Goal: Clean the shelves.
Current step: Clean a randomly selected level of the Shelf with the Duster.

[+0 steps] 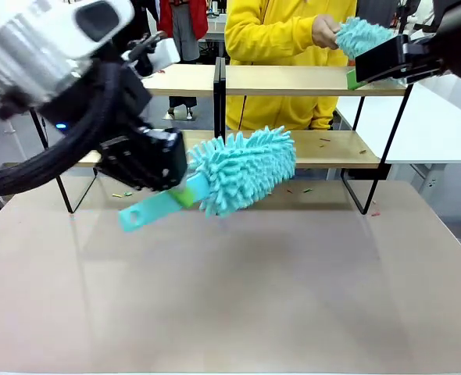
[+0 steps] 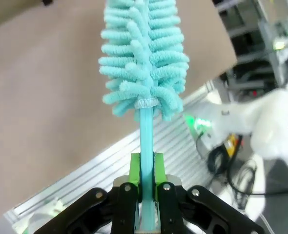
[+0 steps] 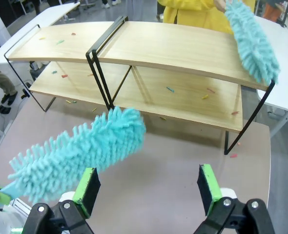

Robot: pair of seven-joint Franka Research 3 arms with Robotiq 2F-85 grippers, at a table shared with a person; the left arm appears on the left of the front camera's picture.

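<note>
Left pincer (image 1: 180, 190) clamps duster (image 1: 246, 168); shelves (image 1: 328, 148) just beyond.

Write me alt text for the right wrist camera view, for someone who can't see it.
The open right gripper looks over a fluffy teal duster toward the two-tier wooden shelves, whose boards carry small coloured scraps. Behind them, a person in yellow holds a second teal duster over one end of the top board.
</note>
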